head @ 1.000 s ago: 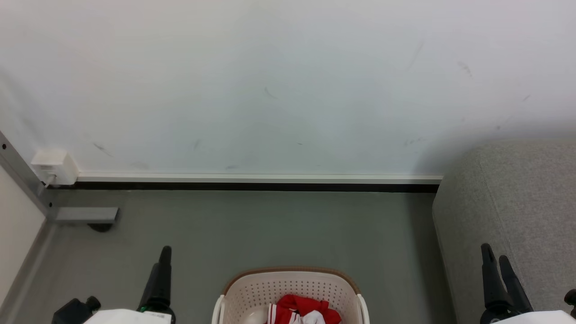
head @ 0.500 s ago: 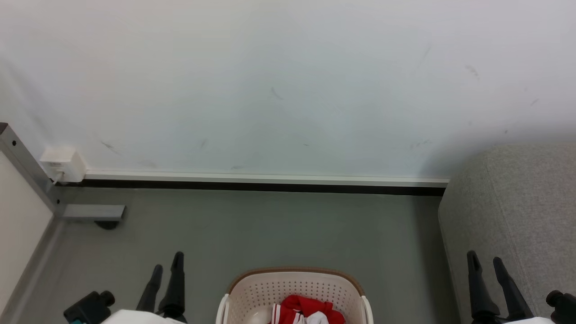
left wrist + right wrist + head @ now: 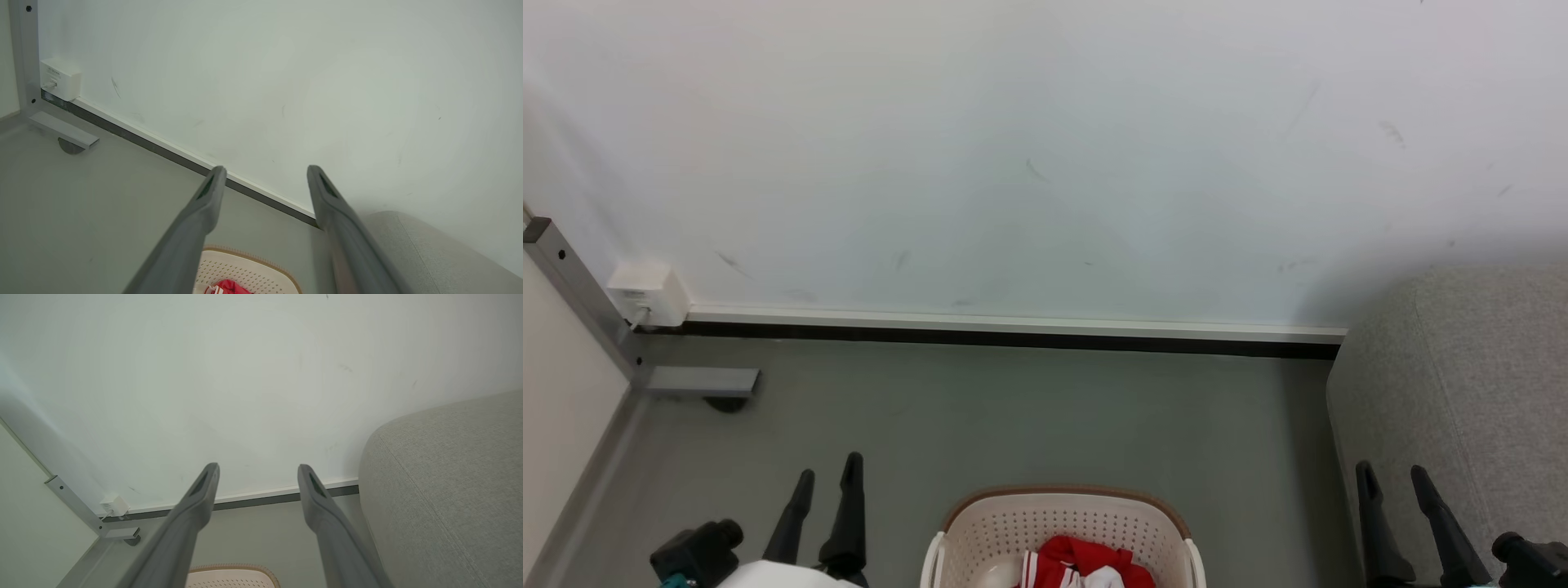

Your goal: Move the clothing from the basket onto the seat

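The cream basket [image 3: 1045, 523] with a brown rim sits on the floor at the bottom middle of the head view, holding red and white clothing [image 3: 1086, 565]. The grey seat [image 3: 1462, 384] stands at the right. My left gripper [image 3: 828, 475] hangs open and empty left of the basket. My right gripper [image 3: 1393, 473] is open and empty in front of the seat's side. In the left wrist view the left gripper [image 3: 264, 170] points at the wall above the basket [image 3: 249, 271], clothing [image 3: 226, 288] and seat [image 3: 425, 253]. The right wrist view has the right gripper [image 3: 258, 468], the basket [image 3: 229, 576] and the seat [image 3: 445, 486].
A white wall [image 3: 1045, 147] with a dark baseboard [image 3: 1013, 337] faces me across the grey floor [image 3: 1029, 416]. A white socket box [image 3: 645, 292] and a grey metal frame foot [image 3: 698, 382] sit at the left corner.
The head view has shifted a little, so the scene slid right and down. The left gripper's two fingers now show apart; the right gripper sits lower and further left in the picture.
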